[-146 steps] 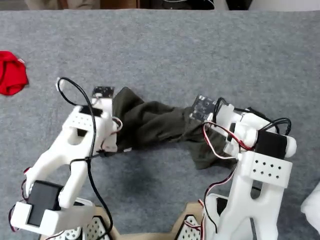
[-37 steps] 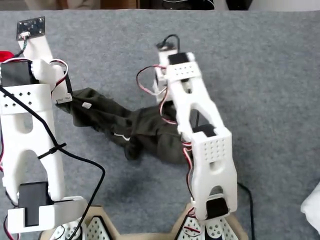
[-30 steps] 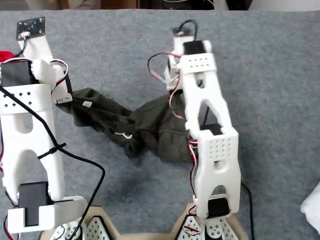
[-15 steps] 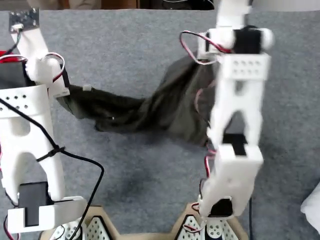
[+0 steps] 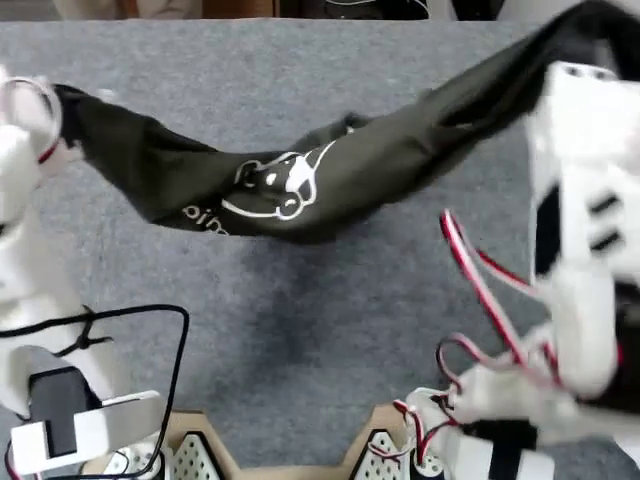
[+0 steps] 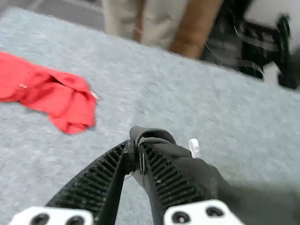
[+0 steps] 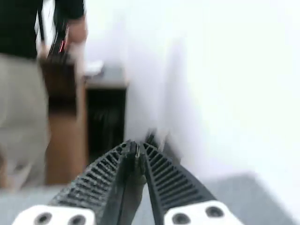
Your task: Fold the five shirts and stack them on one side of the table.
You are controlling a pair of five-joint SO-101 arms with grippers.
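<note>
Principal risk: the dark shirt hangs clear of the grey table, stretched as a sagging band between the two arms, and each hold appears to be a small pinch at the cloth's edge. Should either pinch slip under the tension, the garment would likely swing to the other side and drop in a heap, undoing the spread. Second risk: the cloth is bunched and twisted along its length, with the white print only partly showing. Laid down in this state it would probably land creased rather than flat, making a clean fold difficult. Third risk: a red shirt lies crumpled on the table beyond the left side, and a low or careless lay-down towards that end could drag across it. Pose: the left gripper has its ribbed jaws drawn nearly together on a fold of the shirt's edge, with the dark cloth trailing away beneath it. In the high view the left arm stands at the left edge, carrying that end above the surface. The right gripper is likewise closed, with a thin dark sliver of fabric caught between its jaws. Its camera looks out into the room rather than at the table, so the wrist is judged to be lifted high and tipped outward. The right arm rises at the right edge, and the shirt climbs to it at the upper corner.
</note>
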